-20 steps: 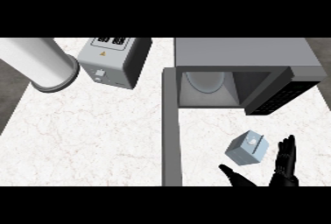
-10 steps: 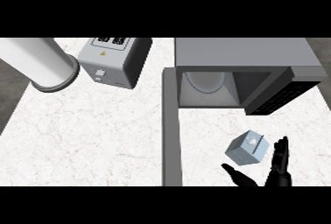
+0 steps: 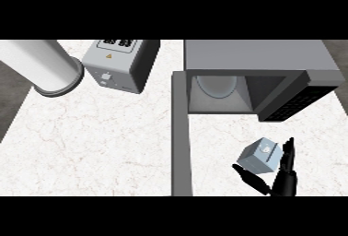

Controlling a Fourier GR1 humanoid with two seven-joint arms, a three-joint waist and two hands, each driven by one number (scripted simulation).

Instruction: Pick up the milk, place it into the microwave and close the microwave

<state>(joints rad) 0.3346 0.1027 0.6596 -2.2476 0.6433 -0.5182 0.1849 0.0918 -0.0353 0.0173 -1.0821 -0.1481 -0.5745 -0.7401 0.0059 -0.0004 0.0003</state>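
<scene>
Marble-patterned white bench (image 3: 102, 143) fills the head view. At its far left stands a tall white cylinder with a grey base ring (image 3: 42, 64), reaching past the bench's edge. Just to the right of it sits a silver box-shaped toaster with black slots on top (image 3: 121, 64), apart from the cylinder.

Right of centre is the grey microwave oven (image 3: 255, 57), open toward the viewer. Its long grey door (image 3: 181, 133) swings out on the left and stretches down to the picture's lower edge. Inside the cavity a pale round turntable plate (image 3: 216, 85) shows. The dark control panel (image 3: 299, 99) angles off at the microwave's right.

The small pale-blue milk carton with a round white cap (image 3: 259, 155) rests on the bench in front of the microwave, right of the door and outside the cavity, turned at an angle.

The black right robot hand (image 3: 282, 177) comes up from the lower edge around the carton: its straight fingers stand along the carton's right side, touching or nearly touching it, while the thumb spreads out below and to the left. The hand is wide open, not closed on the carton.
</scene>
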